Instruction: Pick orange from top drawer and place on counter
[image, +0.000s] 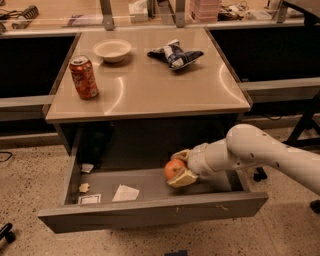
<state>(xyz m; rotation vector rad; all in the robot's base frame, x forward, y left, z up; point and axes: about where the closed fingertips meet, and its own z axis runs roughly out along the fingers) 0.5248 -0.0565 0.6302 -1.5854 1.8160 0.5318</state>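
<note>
Clearly the pick is the step in hand: the white arm's two-finger gripper (178, 169) is inside the wide grey metal top drawer (150, 212), right of middle. Its tan fingers (184, 177) are clenched above and below the small round orange (171, 169); whether the fruit has left the drawer floor I cannot tell. Next, I judge, it must lift clear of the drawer front and up past the front edge of the square beige glossy table (150, 90). Then it rises to a bare patch away from the orange-red soda can (83, 77).
</note>
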